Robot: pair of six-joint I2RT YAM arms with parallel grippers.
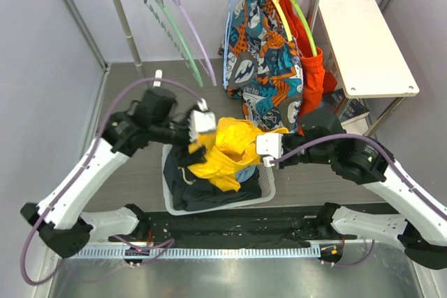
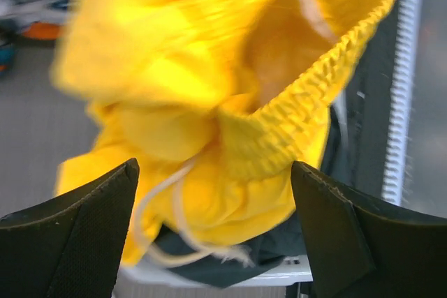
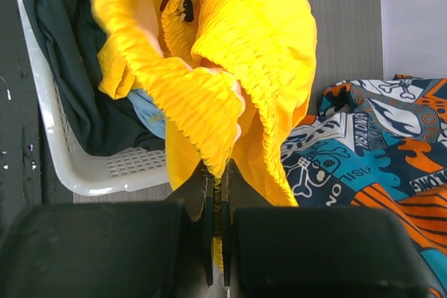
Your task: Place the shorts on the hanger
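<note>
The right fingers [image 3: 194, 190] pinch the waistband of the shorts [image 1: 227, 148], bunched above the basket [image 1: 265, 190]. The left fingers [image 2: 77, 235] stand wide, with blurred yellow fabric beyond them. The hanger [image 1: 229, 5] shows only as a thin blue line.

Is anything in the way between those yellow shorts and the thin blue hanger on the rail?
Nothing visible does. The bright yellow fabric shorts, pinched in the right claw, face bare floor up to the thin light-blue hanger. Orange-and-teal patterned shorts hang close beside it.
</note>
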